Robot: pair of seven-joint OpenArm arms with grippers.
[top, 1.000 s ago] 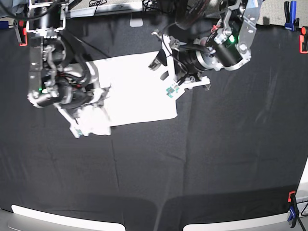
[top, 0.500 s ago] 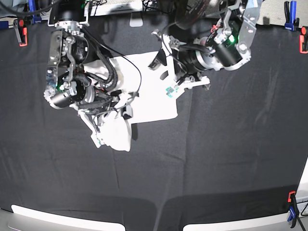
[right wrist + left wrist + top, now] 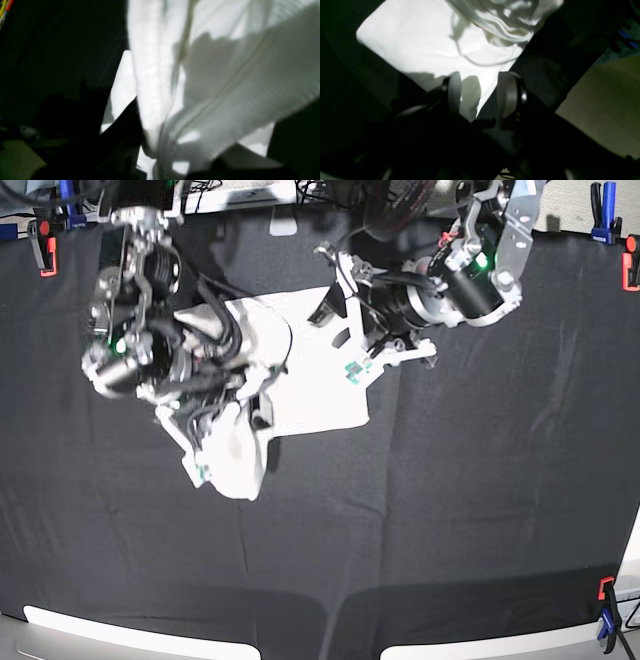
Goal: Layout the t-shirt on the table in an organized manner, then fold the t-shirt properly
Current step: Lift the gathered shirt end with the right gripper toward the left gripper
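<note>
White cloth of t-shirt (image 3: 300,370) is lying partly flat on bench (image 3: 450,510), far-centre; one bunched portion is hanging from right gripper (image 3: 215,445) at shirt's near-left corner. I am holding that gripper clamped shut on t-shirt fabric. Left gripper (image 3: 477,96) is hovering with jaws parted, empty, over shirt's opposite edge. I am judging fold in progress: carrying lifted portion across flat panel, keeping cloth taut, lowering edge onto edge before letting go. Risk: bunching, skewed crease.

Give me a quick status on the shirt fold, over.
Right gripper shut on the t-shirt, a bunch of it lifted. Left gripper open over the shirt's far corner, holding nothing. Nothing in the way on the table.
</note>
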